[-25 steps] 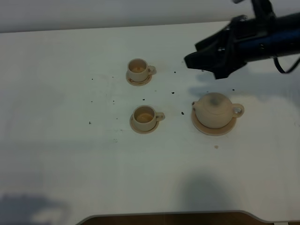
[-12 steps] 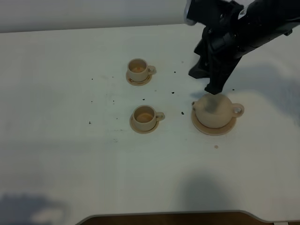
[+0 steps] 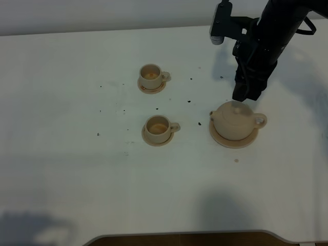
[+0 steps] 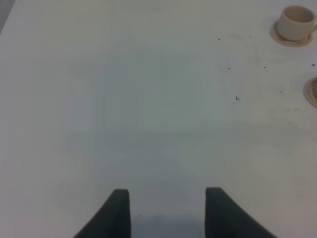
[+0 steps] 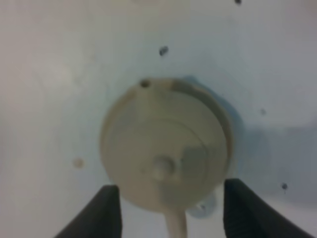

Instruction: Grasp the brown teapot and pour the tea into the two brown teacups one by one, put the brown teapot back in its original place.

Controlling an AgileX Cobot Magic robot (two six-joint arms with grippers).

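The brown teapot (image 3: 234,122) sits on its wide tan saucer, the original place (image 3: 223,139), at the right of the table. My right gripper (image 3: 245,95) hangs open, pointing down just above and behind the lid. In the right wrist view the teapot (image 5: 163,144) lies straight below, between the spread fingers (image 5: 104,213). The two brown teacups stand on small saucers to the left: a far one (image 3: 151,76) and a near one (image 3: 158,127), both showing brownish insides. My left gripper (image 4: 167,208) is open over bare table, with the far teacup (image 4: 295,22) ahead of it.
Small dark specks (image 3: 188,101) lie scattered on the white table (image 3: 77,169) between the cups and the teapot. A tiny tan spot (image 3: 236,160) lies in front of the teapot's saucer. The table's front edge (image 3: 184,237) shows at the bottom.
My right arm swung from lying level behind the teapot to pointing down right above its lid. Its jaws stayed open. Teapot and cups have not moved.
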